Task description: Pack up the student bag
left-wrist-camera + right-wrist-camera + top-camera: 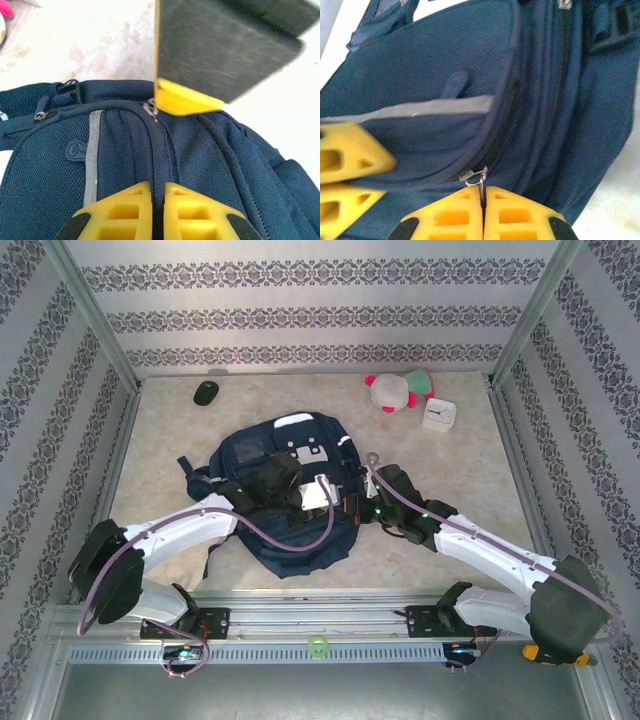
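Note:
The student bag [290, 540], a dark navy backpack with grey stripes, lies flat in the middle of the table. My left gripper [290, 492] rests on top of it. In the left wrist view its yellow fingers [130, 210] are shut on a raised seam of the student bag's fabric [159, 150]. My right gripper [345, 505] comes in from the right. In the right wrist view it [483, 197] is shut on a metal zip pull [481, 177] of the bag [445, 75]. The two grippers are close together, and each shows in the other's wrist view.
A black mouse [205, 392] lies at the back left. At the back right a pink, white and green plush toy [398, 390] sits beside a small white square item [439, 415]. Patterned walls enclose the table on three sides. A green ring [318, 645] sits on the front rail.

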Tool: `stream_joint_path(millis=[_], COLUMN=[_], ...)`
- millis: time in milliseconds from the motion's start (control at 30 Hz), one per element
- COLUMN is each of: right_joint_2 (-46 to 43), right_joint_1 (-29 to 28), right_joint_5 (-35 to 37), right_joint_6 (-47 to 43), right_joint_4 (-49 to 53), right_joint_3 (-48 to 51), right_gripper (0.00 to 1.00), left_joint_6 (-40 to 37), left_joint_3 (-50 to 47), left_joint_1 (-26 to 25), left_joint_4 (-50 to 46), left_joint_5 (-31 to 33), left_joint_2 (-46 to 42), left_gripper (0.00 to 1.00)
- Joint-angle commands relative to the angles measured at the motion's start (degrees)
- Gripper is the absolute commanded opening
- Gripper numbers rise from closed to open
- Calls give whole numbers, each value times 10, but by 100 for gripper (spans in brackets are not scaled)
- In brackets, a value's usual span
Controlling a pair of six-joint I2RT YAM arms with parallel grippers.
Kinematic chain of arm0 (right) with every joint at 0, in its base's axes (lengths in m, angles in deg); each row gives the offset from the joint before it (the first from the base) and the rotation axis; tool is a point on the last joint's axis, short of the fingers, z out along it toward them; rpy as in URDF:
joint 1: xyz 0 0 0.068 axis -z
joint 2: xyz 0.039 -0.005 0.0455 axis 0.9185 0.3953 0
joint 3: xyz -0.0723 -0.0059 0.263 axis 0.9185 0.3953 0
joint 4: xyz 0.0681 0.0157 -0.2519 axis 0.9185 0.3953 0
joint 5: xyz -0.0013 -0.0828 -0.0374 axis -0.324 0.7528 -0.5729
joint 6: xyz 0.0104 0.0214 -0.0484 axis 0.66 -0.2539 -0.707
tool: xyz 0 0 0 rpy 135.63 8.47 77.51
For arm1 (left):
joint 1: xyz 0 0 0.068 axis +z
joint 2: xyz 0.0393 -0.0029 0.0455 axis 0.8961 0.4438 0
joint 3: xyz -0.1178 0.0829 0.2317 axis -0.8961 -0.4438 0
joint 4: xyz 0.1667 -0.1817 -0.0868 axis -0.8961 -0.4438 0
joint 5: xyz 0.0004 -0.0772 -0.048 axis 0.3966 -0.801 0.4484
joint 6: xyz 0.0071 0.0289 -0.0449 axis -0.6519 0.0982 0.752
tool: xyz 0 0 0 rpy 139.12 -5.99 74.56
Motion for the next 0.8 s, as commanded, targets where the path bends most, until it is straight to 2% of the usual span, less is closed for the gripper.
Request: stream_joint_path(millis=[0,100,233,500,667,733,767], right_joint_2=[2,14,26,88,119,124,124], right_joint_1=[13,15,31,75,80,87,89], right_joint_5=[60,75,89,47,56,47,43], right_joint_6=[5,4,-2,-6,-20,-22,-24], right_joint_4=[7,3,-20,-94,-122,-127,-124], right_joint_3=[2,-9,-15,-24,-40,-46,-50], right_gripper=[0,0,0,0,0,0,0], left_joint_6=[-5,-7,-25,-76,-82,-50,-27], left_joint_3=[-22,-51,-59,-53,-62,-71,-76], left_joint_1=[14,25,37,40,40,40,40], left_joint_4=[-14,5,-23,-48,-45,-28,-17], left_joint_5=[-106,-150,-178,-267,-289,-274,-256], left_joint_2=[-59,-90,-107,-106,-104,-108,-114], left_gripper=[4,2,2,2,2,8,15])
